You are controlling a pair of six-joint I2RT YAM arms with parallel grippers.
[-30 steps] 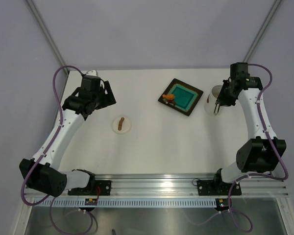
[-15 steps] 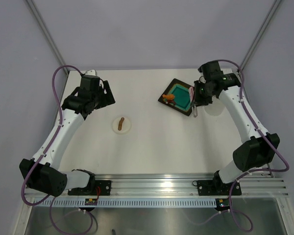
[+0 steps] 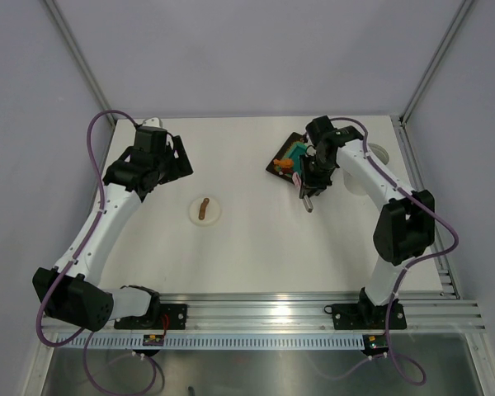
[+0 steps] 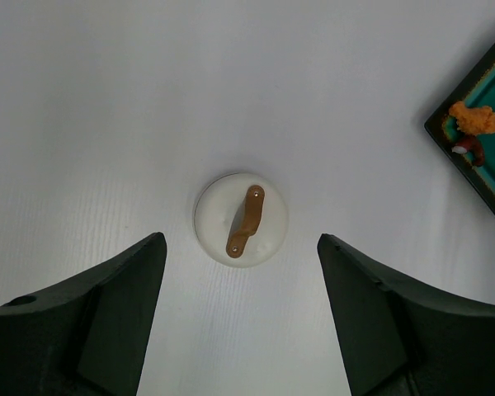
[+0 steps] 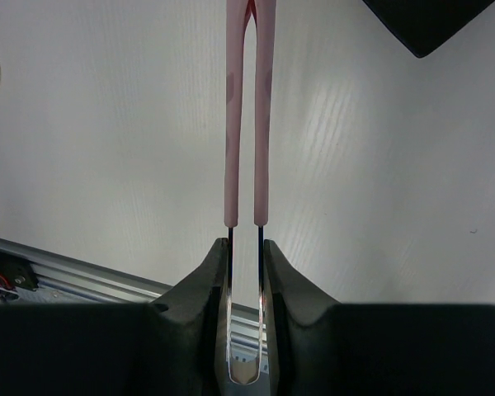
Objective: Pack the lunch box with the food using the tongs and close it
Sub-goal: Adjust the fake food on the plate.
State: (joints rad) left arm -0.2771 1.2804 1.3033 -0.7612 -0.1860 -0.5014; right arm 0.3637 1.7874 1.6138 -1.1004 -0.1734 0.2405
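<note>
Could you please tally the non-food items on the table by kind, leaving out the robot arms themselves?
Lunch box tub: 1, partly hidden behind the right arm
Lid: 1
Tray: 1
Tongs: 1, held in the right tool
Total: 4

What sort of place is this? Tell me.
Likely a robot lab bench: left arm and right arm bolted to a metal rail, plain walls around a white table, a tray of food.
</note>
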